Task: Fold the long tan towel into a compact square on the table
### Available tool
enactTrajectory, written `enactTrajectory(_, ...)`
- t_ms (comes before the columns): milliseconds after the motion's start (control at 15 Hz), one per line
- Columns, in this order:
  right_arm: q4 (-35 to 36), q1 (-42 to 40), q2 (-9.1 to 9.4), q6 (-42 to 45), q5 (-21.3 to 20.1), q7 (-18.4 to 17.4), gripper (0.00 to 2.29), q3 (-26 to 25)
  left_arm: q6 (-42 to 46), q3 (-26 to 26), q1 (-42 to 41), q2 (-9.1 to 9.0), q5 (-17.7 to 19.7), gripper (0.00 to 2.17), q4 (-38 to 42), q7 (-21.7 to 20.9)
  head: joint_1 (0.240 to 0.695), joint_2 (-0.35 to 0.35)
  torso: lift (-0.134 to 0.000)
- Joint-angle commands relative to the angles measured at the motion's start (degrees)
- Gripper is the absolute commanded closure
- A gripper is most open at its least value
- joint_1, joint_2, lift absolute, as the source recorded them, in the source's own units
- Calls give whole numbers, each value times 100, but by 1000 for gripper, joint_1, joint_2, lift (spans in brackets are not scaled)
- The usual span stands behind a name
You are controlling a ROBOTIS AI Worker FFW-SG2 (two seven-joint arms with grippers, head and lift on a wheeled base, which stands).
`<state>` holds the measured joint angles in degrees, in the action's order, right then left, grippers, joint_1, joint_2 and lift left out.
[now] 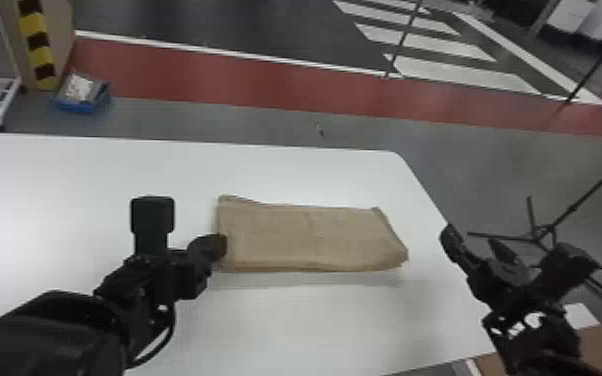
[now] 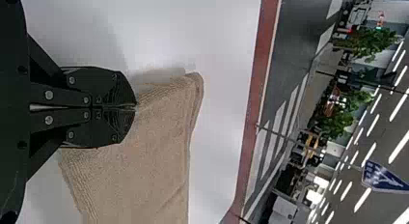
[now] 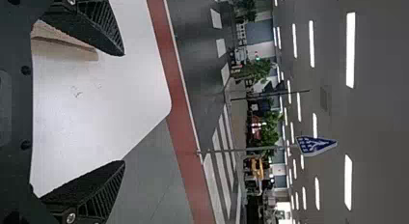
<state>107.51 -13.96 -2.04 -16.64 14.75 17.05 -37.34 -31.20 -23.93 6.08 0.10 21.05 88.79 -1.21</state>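
Tan towel (image 1: 310, 240) lies flat on the white table (image 1: 315, 325), stretching rightward from the left claw (image 2: 136, 106) and stopping short of the right claw (image 3: 120, 108), which stands off beyond its far end, near the table's side edge. It should handle as light, soft, floppy cloth, with nothing fragile in it and enough nap to give dry fingers some purchase; the likelier trouble is layers slipping out of line or a pinch taking only the top one. The sound hold is on the short end beside the left claw, through all the layers, near the corners, so that it can be carried over toward the right claw without the middle sagging. The left claw's two fingers are pressed together right at that end; whether a thin lip of cloth is caught between them is, in fairness, hard to make out. The right claw's fingers are spread wide, with nothing between them. The towel looks plain and finely ribbed, already doubled into an oblong, with stacked edges along its near long side. One corner beyond the left claw juts a little, the end nearer the right claw slants, and a faint crease marks the middle.
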Motion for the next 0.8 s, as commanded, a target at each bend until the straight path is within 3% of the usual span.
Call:
enactTrajectory(0, -2, 51, -7, -37, -25, 0, 83, 42, -286, 257, -248, 8, -5, 1436, 578, -2, 695, -350, -123)
enactTrajectory(333, -2, 183, -33, -160, -157, -53, 83, 288, -691, 1136, -907, 482, 4, 1436, 1606, -37, 695, -350, -123)
enactTrajectory(533, -72, 306, -33, -195, -342, -114, 83, 526, -673, 1620, -1162, 711, 13, 1433, 1756, -81, 695, -350, -123)
enactTrajectory(733, -108, 447, -33, -459, -456, -123, 83, 754, -568, 1997, -1408, 737, 13, 1433, 1756, -213, 695, -350, -123)
